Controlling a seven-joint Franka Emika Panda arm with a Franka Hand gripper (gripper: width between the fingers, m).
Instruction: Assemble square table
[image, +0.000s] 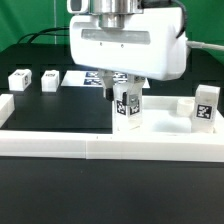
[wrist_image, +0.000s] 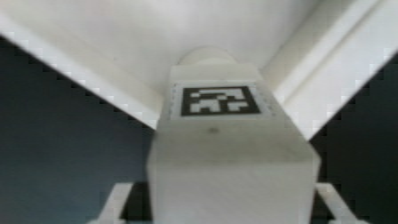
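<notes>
Leg block (image: 126, 112) dead centre, standing upright, long axis straight up and down, tagged face turned to the exterior camera; the gripper (image: 124, 98) sits directly above it, jaws closed partway onto its upper end, one finger on either side, so the block runs in line with the fingers; the wrist view agrees, leg block (wrist_image: 222, 140) filling the middle, tag square to the lens. Whether its foot rests on the white table top or hangs just clear, I cannot tell. Just on the near side runs the white front bar (image: 110, 148); behind the gripper, far side, lies the marker board (image: 93, 77). A second leg (image: 18, 80) and a third leg (image: 50, 77) sit well apart on the exterior view's left; a fourth leg (image: 205, 105) stands on its right. The table top is the white plate beneath the block; my read is that the coming move hinges on keeping this block vertical for a corner hole, and which way to carry it is not shown.
</notes>
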